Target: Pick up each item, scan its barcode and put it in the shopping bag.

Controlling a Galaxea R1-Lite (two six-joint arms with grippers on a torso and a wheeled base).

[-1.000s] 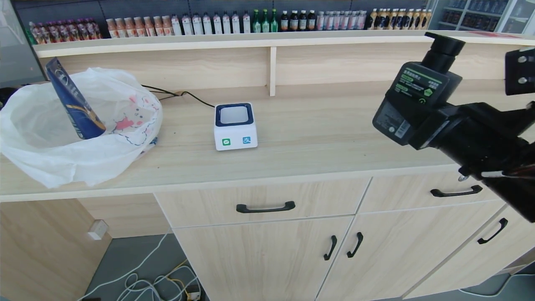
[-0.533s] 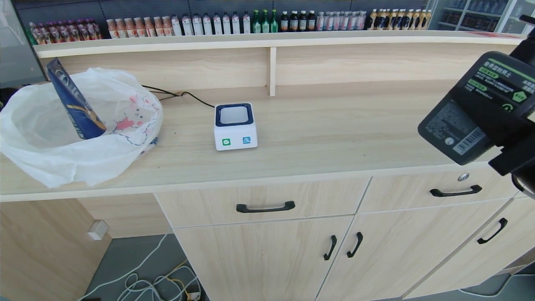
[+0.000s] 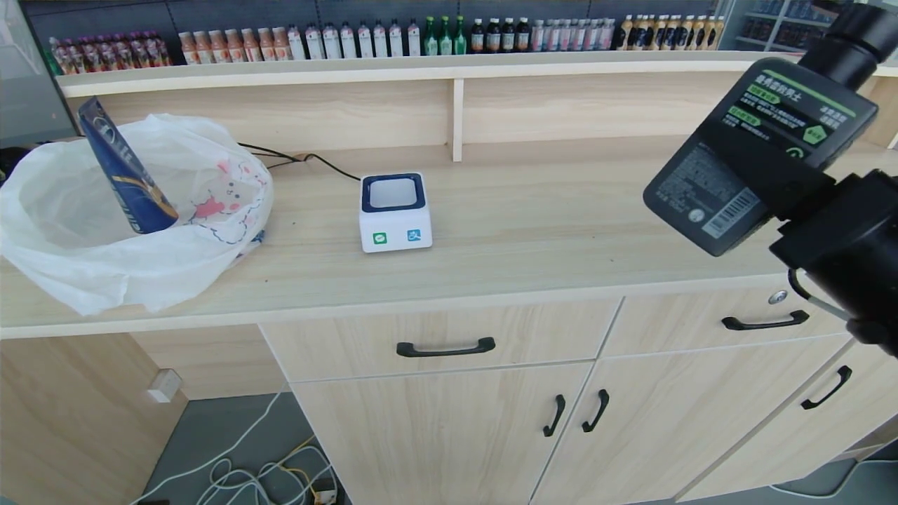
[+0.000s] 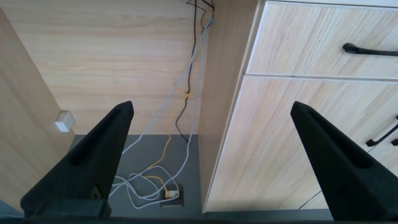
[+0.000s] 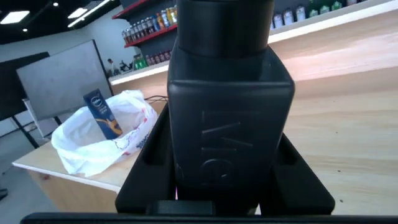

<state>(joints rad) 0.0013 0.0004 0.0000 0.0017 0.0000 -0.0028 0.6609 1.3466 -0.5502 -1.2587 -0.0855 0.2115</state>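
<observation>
While the right hand (image 5: 222, 165) is gripping the black bottle (image 3: 729, 158), its barcode (image 3: 729, 212) is facing out for the scanner (image 3: 394, 210) | left hand (image 4: 208, 162) is hanging open.

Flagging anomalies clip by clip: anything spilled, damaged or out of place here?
Nothing stands out. The black bottle is tilted but capped in the right claw, the blue pack leans inside the shopping bag, and the scanner sits flat on the counter.
</observation>
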